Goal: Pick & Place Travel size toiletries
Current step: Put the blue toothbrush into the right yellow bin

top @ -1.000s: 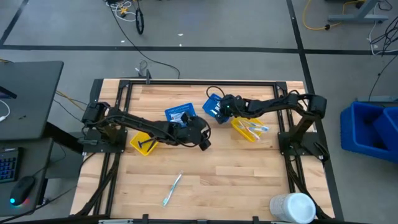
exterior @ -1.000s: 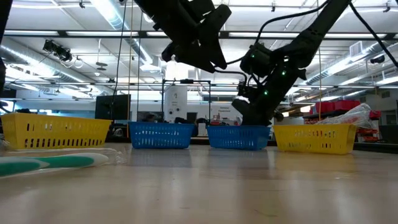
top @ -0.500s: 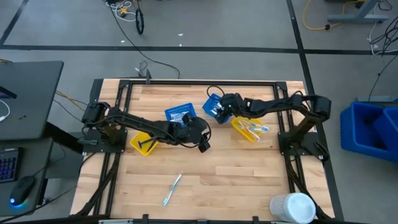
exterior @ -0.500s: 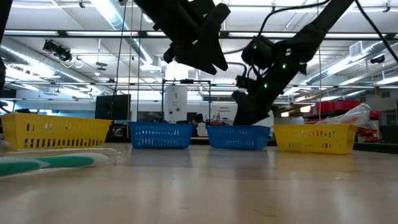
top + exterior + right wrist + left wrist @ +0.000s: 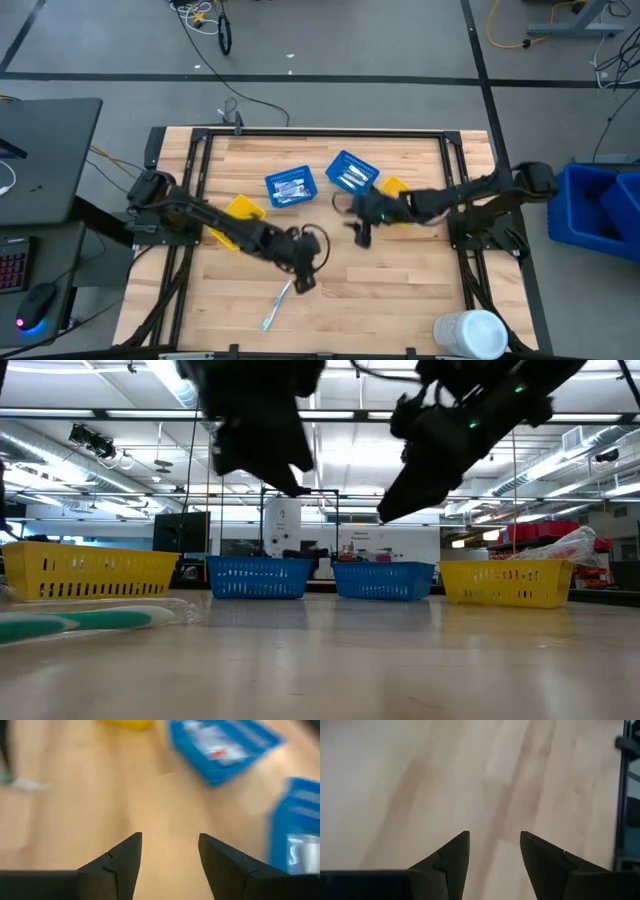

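Both pincers, left (image 5: pixel 303 283) and right (image 5: pixel 361 236), hover open.

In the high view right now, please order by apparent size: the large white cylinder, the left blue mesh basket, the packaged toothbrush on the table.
1. Large white cylinder, though it stands taller, nearer the camera.
2. Left blue mesh basket.
3. Packaged toothbrush, long but slimmest.

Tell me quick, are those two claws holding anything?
Left end effector: open, empty.
Right end effector: open, empty.
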Available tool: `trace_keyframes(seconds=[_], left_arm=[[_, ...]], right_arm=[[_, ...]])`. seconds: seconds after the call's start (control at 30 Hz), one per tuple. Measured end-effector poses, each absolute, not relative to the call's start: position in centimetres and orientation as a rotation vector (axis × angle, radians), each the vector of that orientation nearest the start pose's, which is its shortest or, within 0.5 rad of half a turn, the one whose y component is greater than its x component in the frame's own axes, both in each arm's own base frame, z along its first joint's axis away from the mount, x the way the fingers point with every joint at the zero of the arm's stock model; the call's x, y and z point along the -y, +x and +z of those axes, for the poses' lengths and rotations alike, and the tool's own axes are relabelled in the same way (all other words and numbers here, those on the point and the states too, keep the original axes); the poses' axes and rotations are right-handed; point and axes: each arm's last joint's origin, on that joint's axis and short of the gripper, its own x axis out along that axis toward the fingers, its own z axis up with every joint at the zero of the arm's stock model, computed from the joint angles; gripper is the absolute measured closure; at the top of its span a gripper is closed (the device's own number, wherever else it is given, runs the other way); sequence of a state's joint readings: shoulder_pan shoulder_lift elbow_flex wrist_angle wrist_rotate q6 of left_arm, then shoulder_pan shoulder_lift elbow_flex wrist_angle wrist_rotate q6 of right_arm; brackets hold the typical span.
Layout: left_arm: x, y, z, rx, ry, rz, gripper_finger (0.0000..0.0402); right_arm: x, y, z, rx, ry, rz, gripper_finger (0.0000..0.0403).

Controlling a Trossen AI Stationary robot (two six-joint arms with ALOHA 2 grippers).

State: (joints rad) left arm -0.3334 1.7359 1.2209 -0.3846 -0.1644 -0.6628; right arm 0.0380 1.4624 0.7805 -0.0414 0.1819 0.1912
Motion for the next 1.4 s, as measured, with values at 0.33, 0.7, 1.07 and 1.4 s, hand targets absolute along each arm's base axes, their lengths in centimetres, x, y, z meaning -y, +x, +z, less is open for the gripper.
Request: trace_keyframes(seconds=[0.33, 0.7, 1.07, 1.4], left_arm=[[17.5, 29.8, 20.7, -1.04, -0.552, 0.338, 0.0219], [18.7, 26.9, 16.2, -1.004, -0.657, 0.379, 0.0219], [19.1, 27.2, 14.2, -1.005, -0.572, 0.244, 0.0219], [19.5, 27.8, 12.5, -1.061, -0.416, 0.265, 0.0222]], right_arm=[[-6.6, 27.6, 18.1, -0.751, 0.02, -0.002, 0.017], [-7.4, 27.3, 18.0, -0.75, 0.045, 0.01, 0.0144], [-7.4, 27.4, 18.0, -0.749, 0.052, 0.008, 0.0168], [-7.5, 27.6, 18.2, -0.707, 0.049, 0.027, 0.0187]])
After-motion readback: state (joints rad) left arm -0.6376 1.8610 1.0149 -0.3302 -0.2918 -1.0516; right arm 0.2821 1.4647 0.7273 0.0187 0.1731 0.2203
